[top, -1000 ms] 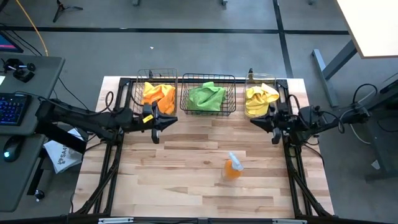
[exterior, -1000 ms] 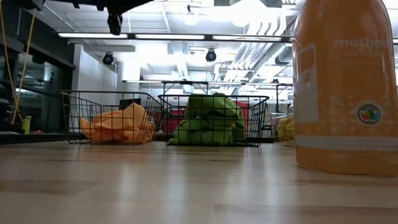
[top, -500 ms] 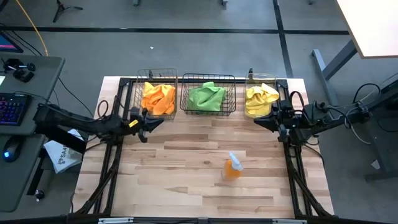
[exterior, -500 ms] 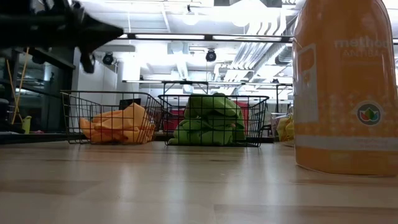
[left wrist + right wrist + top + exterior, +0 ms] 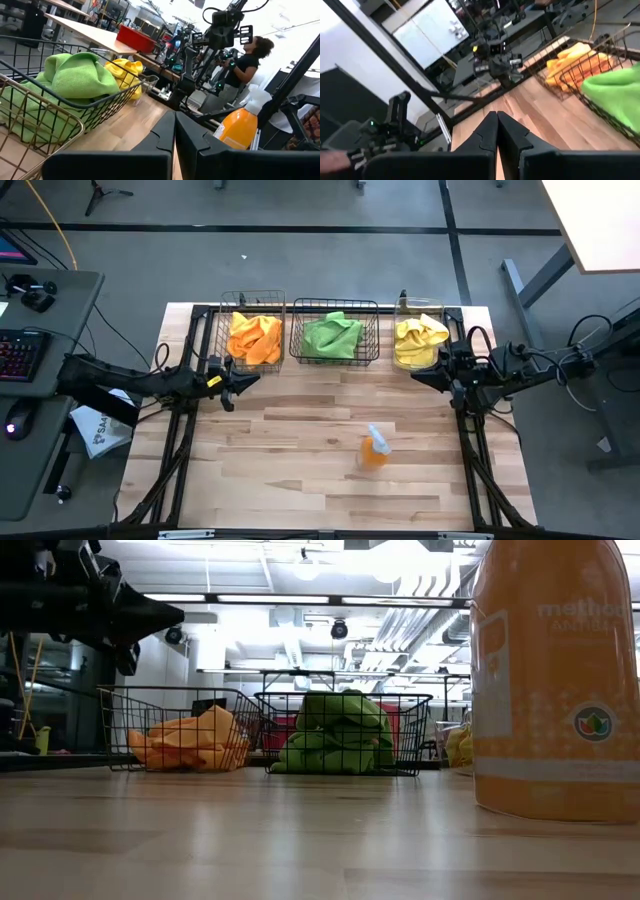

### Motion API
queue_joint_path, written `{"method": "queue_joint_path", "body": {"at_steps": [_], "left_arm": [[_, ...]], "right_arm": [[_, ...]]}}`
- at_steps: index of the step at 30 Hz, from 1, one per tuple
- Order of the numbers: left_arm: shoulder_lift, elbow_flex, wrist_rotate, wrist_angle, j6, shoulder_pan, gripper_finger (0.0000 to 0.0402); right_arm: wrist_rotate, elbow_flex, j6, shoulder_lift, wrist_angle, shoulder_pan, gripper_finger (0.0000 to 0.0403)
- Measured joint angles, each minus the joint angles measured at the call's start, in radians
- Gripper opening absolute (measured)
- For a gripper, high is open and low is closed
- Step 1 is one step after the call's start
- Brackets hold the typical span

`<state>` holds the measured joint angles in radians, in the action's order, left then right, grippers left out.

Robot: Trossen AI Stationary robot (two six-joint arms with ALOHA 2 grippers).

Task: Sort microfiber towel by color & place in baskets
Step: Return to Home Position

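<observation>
Pale wooden table (image 5: 300, 460), grey floor (image 5: 300, 260): we see baskets (image 5: 334, 361) ranged side to side along its far edge, holding orange towel (image 5: 254, 337), green towel (image 5: 331, 335), yellow towel (image 5: 418, 338). Left gripper (image 5: 245, 377) and right gripper (image 5: 420, 377) are pinched together, empty.

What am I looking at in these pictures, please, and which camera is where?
This is a robot with two arms working at a wooden table. One camera looks straight down, one sits at table height, and one rides on each wrist. Along one edge stand three containers: the left wire basket holds orange towels, the middle wire basket holds green towels, and the clear bin holds yellow towels. An orange spray bottle stands alone nearer the middle. The left gripper hovers near the orange basket, the right gripper near the bin. Both are shut and hold nothing.
</observation>
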<state>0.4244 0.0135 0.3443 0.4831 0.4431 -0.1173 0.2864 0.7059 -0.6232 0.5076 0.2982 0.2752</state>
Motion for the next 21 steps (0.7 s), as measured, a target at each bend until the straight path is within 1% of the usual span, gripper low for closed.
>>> {"method": "queue_joint_path", "body": {"at_steps": [5,8,11,14,18,21], "left_arm": [[0.001,0.000,0.000,-0.001,0.000,0.000,0.0000],[0.001,0.000,0.000,-0.001,-0.001,0.000,0.0000],[0.001,0.000,0.000,-0.001,-0.001,0.000,0.0000],[0.001,0.000,0.000,-0.002,-0.001,0.000,0.0000],[0.001,0.000,-0.001,-0.010,-0.001,0.000,0.0000],[0.001,0.000,-0.001,-0.019,-0.001,0.000,0.0000]], "right_arm": [[-0.028,-0.003,0.032,-0.029,0.098,0.000,0.0000],[-0.055,-0.060,0.084,-0.078,0.077,0.000,0.0000],[-0.115,-0.181,0.097,-0.160,-0.028,0.000,0.0000],[-0.186,-0.343,0.090,-0.256,-0.207,0.000,0.0000],[-0.187,-0.535,0.148,-0.373,-0.450,-0.025,0.0000],[-0.236,-0.630,0.138,-0.453,-0.503,-0.069,0.0000]]}}
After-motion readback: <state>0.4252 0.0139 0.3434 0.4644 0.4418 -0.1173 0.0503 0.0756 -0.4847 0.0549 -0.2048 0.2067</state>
